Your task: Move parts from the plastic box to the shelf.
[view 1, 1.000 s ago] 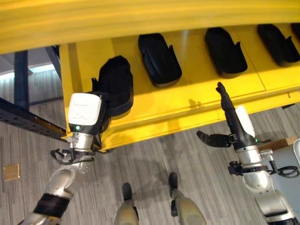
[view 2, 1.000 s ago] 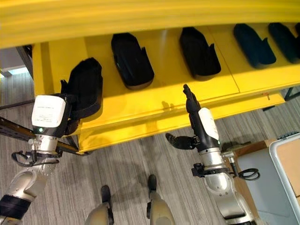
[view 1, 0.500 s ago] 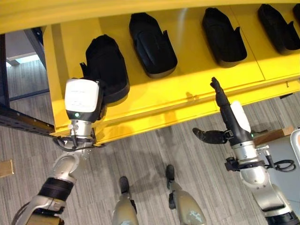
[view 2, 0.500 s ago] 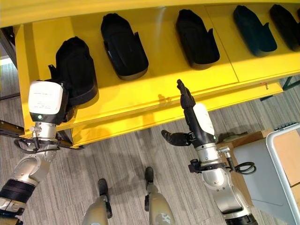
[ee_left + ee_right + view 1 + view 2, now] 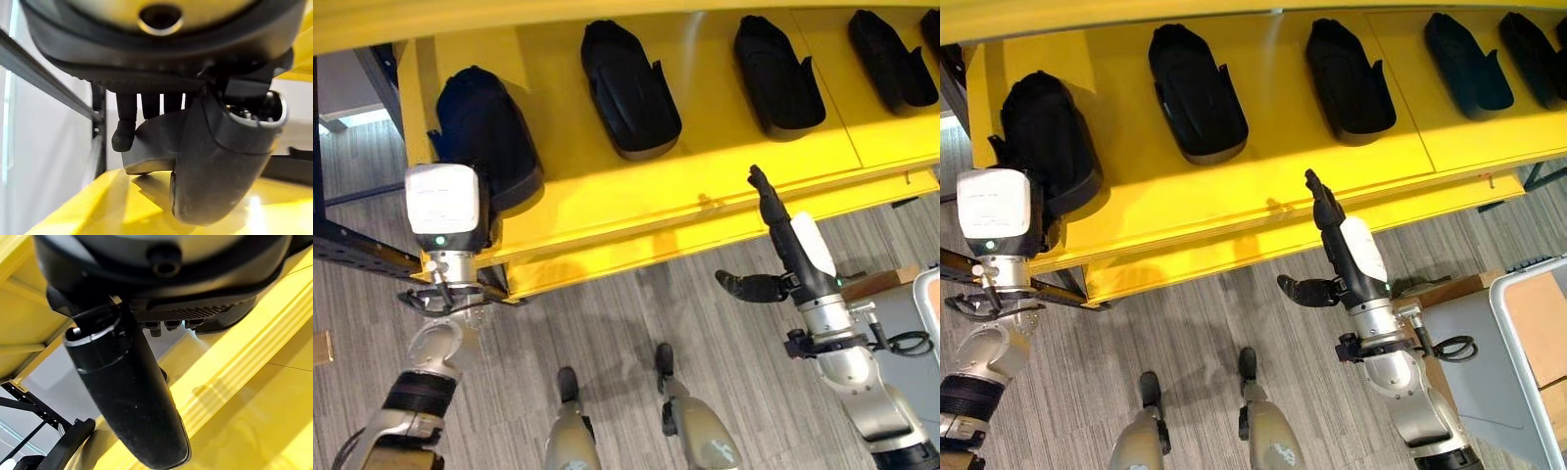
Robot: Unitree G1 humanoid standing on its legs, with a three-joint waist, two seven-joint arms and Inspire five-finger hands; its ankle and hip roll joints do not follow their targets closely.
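Observation:
A yellow shelf (image 5: 636, 211) carries several black moulded parts in a row. My left hand (image 5: 443, 208) is at the shelf's left end, shut on the near end of the leftmost black part (image 5: 484, 127). In the left wrist view its fingers (image 5: 146, 105) reach behind that part (image 5: 156, 142) and the thumb (image 5: 220, 161) lies across its front. My right hand (image 5: 785, 247) hovers open before the shelf's front edge. Its fingers are straight and point at the shelf, the thumb (image 5: 744, 286) stands out sideways, and it holds nothing.
Further parts lie on the shelf at the middle (image 5: 628, 88), to the right (image 5: 778, 69) and far right (image 5: 891, 59). A dark rack beam (image 5: 362, 259) runs past the shelf's left corner. A white-rimmed box (image 5: 1513, 343) stands at the lower right on a grey surface.
My left hand has slid the leftmost part further left along the shelf, towards its corner. The right hand has barely moved. The camera shifted a second ago.

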